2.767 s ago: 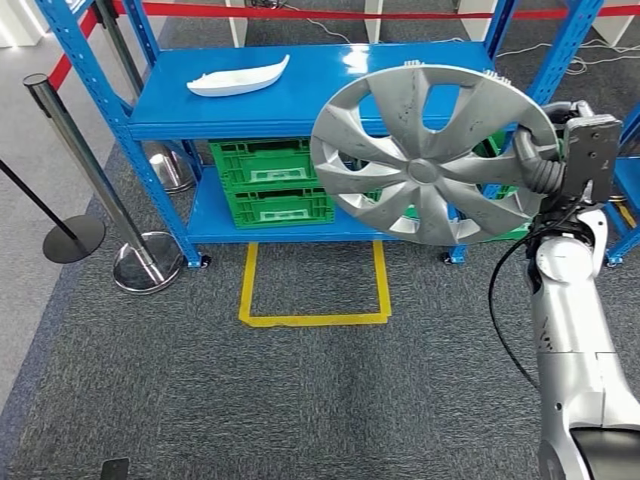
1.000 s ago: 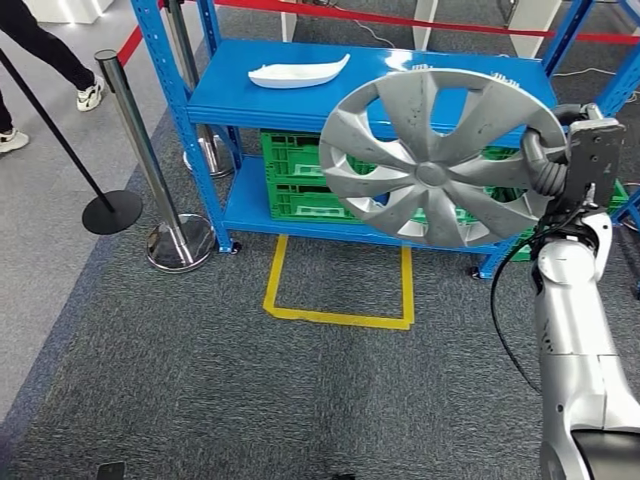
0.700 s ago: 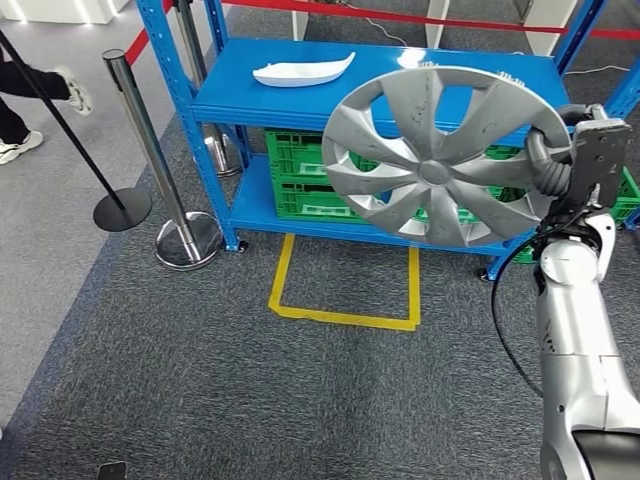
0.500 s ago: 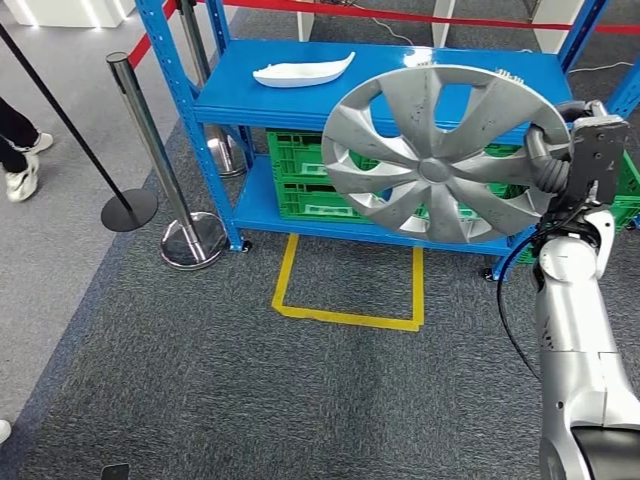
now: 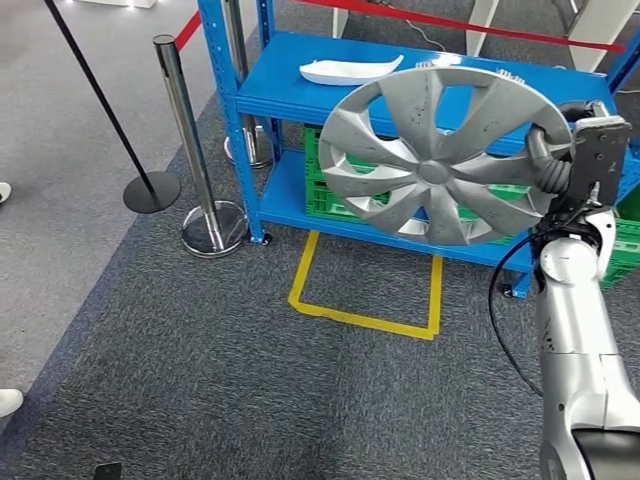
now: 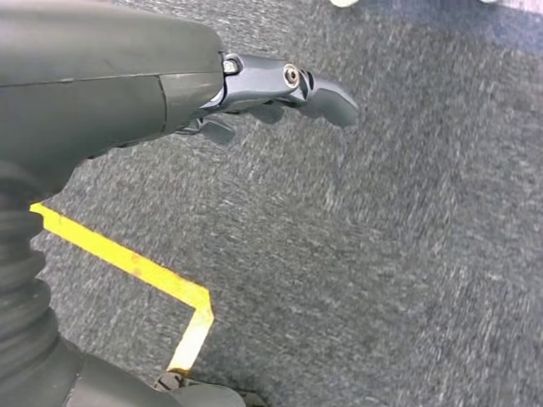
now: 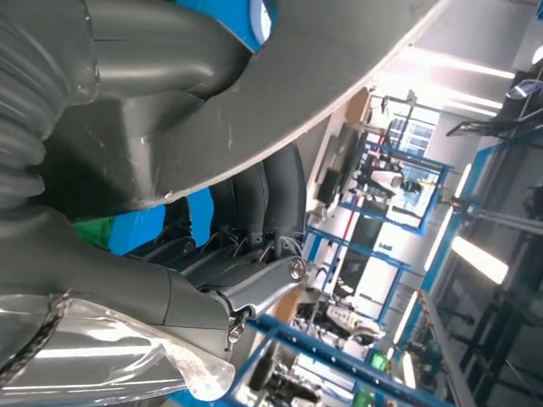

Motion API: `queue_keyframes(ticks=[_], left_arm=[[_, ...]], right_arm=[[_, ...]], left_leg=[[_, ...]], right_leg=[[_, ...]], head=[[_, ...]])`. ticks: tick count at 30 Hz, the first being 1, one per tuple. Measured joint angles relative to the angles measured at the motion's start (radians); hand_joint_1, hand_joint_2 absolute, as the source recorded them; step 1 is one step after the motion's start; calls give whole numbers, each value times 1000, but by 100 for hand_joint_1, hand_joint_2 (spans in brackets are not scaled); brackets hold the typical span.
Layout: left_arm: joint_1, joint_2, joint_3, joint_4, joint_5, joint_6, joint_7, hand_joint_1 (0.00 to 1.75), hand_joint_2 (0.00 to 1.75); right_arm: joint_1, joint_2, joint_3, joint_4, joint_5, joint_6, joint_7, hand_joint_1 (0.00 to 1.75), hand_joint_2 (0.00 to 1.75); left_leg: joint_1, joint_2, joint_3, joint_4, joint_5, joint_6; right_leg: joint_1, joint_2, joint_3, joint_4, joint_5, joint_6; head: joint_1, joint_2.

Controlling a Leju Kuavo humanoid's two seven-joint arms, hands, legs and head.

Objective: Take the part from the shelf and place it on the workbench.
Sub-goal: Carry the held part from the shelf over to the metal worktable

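A large silver wheel cover [image 5: 438, 160] with curved spokes hangs in front of me, tilted face-up above the carpet. My right hand [image 5: 547, 160] grips its rim at the right side. In the right wrist view the dark fingers [image 7: 256, 203] curl under the cover's grey edge [image 7: 307, 93]. The blue shelf [image 5: 279, 95] stands behind the cover, with a white curved part [image 5: 351, 70] lying on its upper board. My left hand [image 6: 256, 85] hangs over the grey carpet with its fingers stretched out and nothing in them.
Green crates [image 5: 324, 195] fill the shelf's lower board. A yellow taped square [image 5: 362, 318] marks the floor before the shelf. Chrome stanchions [image 5: 192, 150] with a red belt stand at the left. A person's shoe [image 5: 9, 402] shows at the left edge.
The whole picture has shifted right, so the camera has turned left. The wheel cover stays held in my right hand at the same place in view.
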Motion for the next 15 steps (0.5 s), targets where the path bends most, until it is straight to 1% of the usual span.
queue_keyframes(ticks=[1,2,3,4,5,6,7,8,10,11,12,13,14,15], left_arm=[[0,0,0,0,0,0,0,0,175],[0,0,0,0,0,0,0,0,175],[1,0,0,0,0,0,0,0,175],[0,-1,0,0,0,0,0,0,175],[0,-1,0,0,0,0,0,0,175],[0,-1,0,0,0,0,0,0,175],[-1,-1,0,0,0,0,0,0,175],[0,-1,0,0,0,0,0,0,175],[2,0,0,0,0,0,0,0,175],[3,0,0,0,-1,0,0,0,175],[3,0,0,0,-1,0,0,0,175],[2,1,0,0,-1,0,0,0,175],[1,0,0,0,-1,0,0,0,175],[0,0,0,0,-1,0,0,0,175]], right_arm=[[2,0,0,0,0,0,0,175,175],[4,0,0,0,0,0,0,175,175],[5,0,0,0,0,0,0,175,175],[5,0,0,0,1,0,0,175,175],[3,0,0,0,1,0,0,175,175],[1,0,0,0,1,0,0,175,175],[-1,0,0,0,1,0,0,175,175],[-2,0,0,0,0,0,0,175,175],[0,0,0,0,1,0,0,175,175],[0,0,1,0,1,0,0,175,175],[0,0,1,0,2,1,0,175,175],[-1,0,1,0,2,1,0,175,175],[-2,0,1,-1,2,0,0,175,175],[-2,0,0,-1,2,0,0,175,175]], left_leg=[[-1,-5,0,1,0,1],[-1,-11,0,1,-1,1],[-1,-17,1,3,-2,1],[0,-23,2,5,-4,0],[0,-29,2,8,-6,-3],[-1,-35,0,12,-9,-6],[-2,-40,-3,16,-10,-10],[-2,-44,-6,19,-10,-15],[-2,-52,-11,21,-7,-23],[-1,-50,-12,24,-10,-28],[-2,-42,-17,38,-21,-33],[-1,-31,-31,71,-42,-39],[1,-18,-55,125,-71,-45],[3,-8,-86,193,-103,-49]], right_leg=[[0,3,-31,59,-18,1],[0,4,-50,90,-19,2],[0,5,-49,79,1,2],[-1,6,-28,28,37,2],[-2,10,3,-44,74,1],[-2,18,37,-110,100,0],[-3,24,62,-156,113,-2],[-2,30,75,-179,113,-4],[-1,28,79,-183,111,-13],[-2,24,80,-184,112,-19],[-4,19,82,-185,112,-26],[-6,13,84,-187,112,-32],[-6,8,85,-187,112,-36],[-5,3,86,-187,111,-39]], head=[[0,0],[0,0],[0,0],[0,0],[1,0],[0,0],[0,0],[0,0],[-1,0],[-1,0],[-3,0],[-6,0],[-7,0],[-10,0]])
